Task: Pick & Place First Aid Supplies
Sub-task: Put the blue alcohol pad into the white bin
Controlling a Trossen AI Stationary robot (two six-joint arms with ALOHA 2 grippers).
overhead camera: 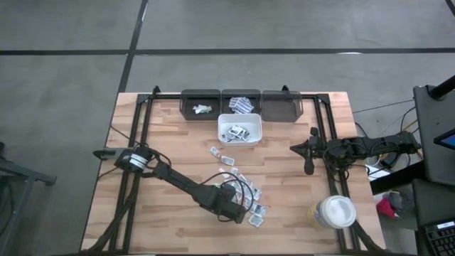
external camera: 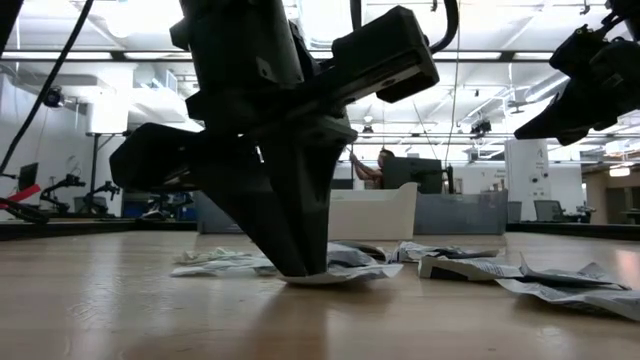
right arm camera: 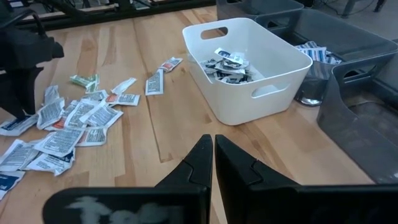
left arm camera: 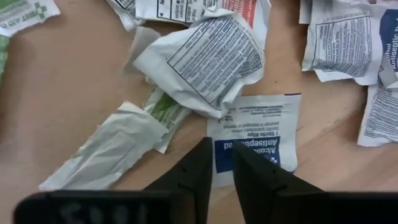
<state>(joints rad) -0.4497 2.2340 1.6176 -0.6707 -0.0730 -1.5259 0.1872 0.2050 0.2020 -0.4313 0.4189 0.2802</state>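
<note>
Dark left tool [left arm camera: 221, 163], narrow-gapped, on sachet [left arm camera: 255, 134]

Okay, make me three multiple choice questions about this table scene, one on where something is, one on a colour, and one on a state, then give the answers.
1. Where is the left gripper?
A. Down among the scattered sachets
B. Over the dark bins
C. Inside the white bin

2. What colour is the bin holding sachets nearest the table's middle?
A. Red
B. White
C. Green

3. What state is the right gripper in?
A. Gripping a sachet
B. Wide open
C. Shut, holding nothing

Answers: 1 A, its tips touch the table beside a blue-printed sachet. 2 B, the white bin is seen from above. 3 C, its fingers meet above bare wood.
</note>
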